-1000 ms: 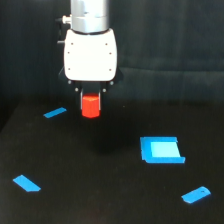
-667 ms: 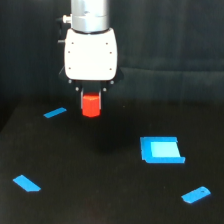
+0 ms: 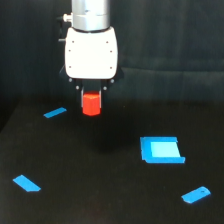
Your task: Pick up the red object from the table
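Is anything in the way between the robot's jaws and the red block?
No. The red block sits right between the jaws of the gripper, apparently above the table. The blue pieces lie apart on the table.

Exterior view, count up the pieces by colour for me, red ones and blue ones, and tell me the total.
Red: 1, the red object, held up between the fingers of the gripper, off the table.
Blue: 4, a thin strip, a large square piece, a flat piece near the view's left, and a rounded piece near the view's right.
Total: 5.
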### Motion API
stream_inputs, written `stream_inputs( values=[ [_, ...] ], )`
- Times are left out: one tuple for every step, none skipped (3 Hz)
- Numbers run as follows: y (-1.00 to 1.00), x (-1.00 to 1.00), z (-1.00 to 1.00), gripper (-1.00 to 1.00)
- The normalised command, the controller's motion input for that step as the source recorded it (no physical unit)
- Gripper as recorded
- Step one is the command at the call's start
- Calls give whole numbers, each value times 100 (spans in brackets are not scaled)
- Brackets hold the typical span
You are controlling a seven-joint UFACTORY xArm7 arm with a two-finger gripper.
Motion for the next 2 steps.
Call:
stream_inputs(
  values=[
    [2,14,12,-100],
    [-8,-3,13,-100]
  ],
)
